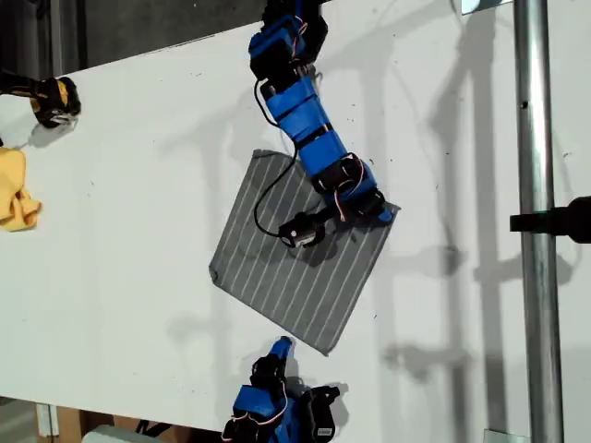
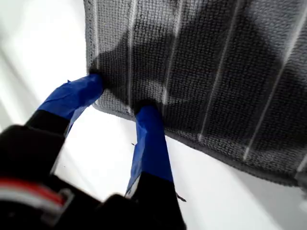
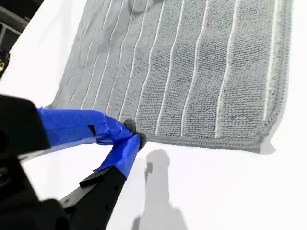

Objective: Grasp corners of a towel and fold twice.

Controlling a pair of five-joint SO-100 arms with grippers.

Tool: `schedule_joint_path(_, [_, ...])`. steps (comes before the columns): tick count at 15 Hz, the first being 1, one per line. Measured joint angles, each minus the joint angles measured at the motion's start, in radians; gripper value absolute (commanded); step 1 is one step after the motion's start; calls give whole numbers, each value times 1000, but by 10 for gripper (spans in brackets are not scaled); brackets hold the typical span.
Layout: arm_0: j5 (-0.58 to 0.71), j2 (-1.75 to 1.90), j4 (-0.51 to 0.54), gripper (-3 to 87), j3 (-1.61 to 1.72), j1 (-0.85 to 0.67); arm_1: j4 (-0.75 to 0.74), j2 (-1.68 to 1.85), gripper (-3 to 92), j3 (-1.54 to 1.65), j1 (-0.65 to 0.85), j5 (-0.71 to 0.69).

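- In the exterior view, the towel (image 1: 295, 268) is lying flat on the white table (image 1: 120, 277), turned like a diamond, near the middle.
- One blue arm is reaching in from the far side. My first gripper (image 1: 383, 214) is sitting at the towel's corner (image 1: 391, 210) on the exterior view's right.
- My second gripper (image 1: 282, 346) is pointing up from the near edge of the table. It is sitting just beside the towel's near edge, close to the nearest corner (image 1: 325, 352).
- A small yellow cloth (image 1: 14, 198) is lying far off at the exterior view's left. A metal pole (image 1: 536, 231) is standing at the exterior view's right.
- In the first wrist view, my first gripper (image 2: 120, 93) is holding its two blue fingers (image 2: 151, 139) wide apart. Both tips are touching the edge of the towel (image 2: 216, 72) near a corner. Nothing is being squeezed.
- In the second wrist view, my second gripper (image 3: 132, 134) is pressing its blue tips together, right at the edge of the towel (image 3: 192, 72). No cloth is caught between them.
- The towel is spreading away from it, flat and smooth.
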Motion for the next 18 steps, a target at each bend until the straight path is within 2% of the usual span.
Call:
schedule_joint_path(4, [0,0,0,-21,0,0,86,-29,-1,-17,2,46])
schedule_joint_path(14, [6,0,-2,-23,0,0,104,25,-1,-6,2,66])
schedule_joint_path(18, [29,-14,0,-23,-129,31,91,29,-1,-6,5,60])
